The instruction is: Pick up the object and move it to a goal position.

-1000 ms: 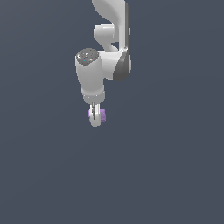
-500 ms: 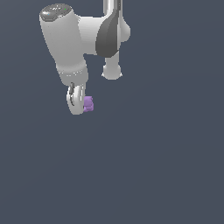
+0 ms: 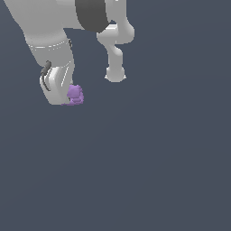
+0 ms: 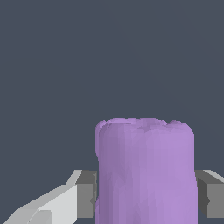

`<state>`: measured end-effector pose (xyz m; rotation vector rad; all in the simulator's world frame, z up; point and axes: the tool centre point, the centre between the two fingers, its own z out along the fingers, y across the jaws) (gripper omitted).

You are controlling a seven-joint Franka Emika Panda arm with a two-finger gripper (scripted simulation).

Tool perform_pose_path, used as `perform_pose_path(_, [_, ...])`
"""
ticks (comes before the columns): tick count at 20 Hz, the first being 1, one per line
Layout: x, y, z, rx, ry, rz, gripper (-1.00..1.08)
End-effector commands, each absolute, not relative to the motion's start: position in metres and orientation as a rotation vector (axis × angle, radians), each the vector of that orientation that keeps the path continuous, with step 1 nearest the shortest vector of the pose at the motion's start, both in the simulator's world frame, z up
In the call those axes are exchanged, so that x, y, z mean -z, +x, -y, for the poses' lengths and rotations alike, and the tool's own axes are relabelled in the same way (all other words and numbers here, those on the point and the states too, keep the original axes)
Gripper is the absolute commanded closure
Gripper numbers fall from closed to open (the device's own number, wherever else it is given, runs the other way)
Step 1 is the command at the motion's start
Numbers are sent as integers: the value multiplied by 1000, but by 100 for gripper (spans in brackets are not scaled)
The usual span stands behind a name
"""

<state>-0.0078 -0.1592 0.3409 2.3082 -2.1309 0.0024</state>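
The object [image 3: 75, 94] is a small light-purple block with a lumpy, uneven surface. In the exterior view it sits at the lower end of the white tool [image 3: 67, 100], toward the exterior view's upper left, and it sticks out a little on the exterior view's right side of the tool. Nothing is seen under it, only the plain dark grey background, so it seems to hang free with the tool.

In the wrist view the object [image 4: 145, 173] fills the lower middle of the picture. Its upper edge is rounded and wavy. On each side of it one grey finger pad [image 4: 86, 193] lies against its side, and the object stands between the two pads with no gap visible. So the tool [image 4: 146, 194] is closed on the object and holds it; the object is narrower than the tool body.

Above the tool, the thick white arm [image 3: 43, 27] goes up and out of the picture at the top left. It carries a dark grey band [image 3: 92, 13] near the top edge. To the exterior view's right of the tool, farther back, a thinner white part of the arm [image 3: 115, 49] curves down and ends in a round foot.
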Motion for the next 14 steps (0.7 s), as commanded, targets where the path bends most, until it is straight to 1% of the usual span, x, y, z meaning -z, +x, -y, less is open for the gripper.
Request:
perform_pose_path(1, [-353,-5,165,0,2310,2129,108])
perform_pose_path(7, [-370,-1,173,0,2310,2129,108])
perform_pose_path(14, [-373,1,174,0,2310,2129,108])
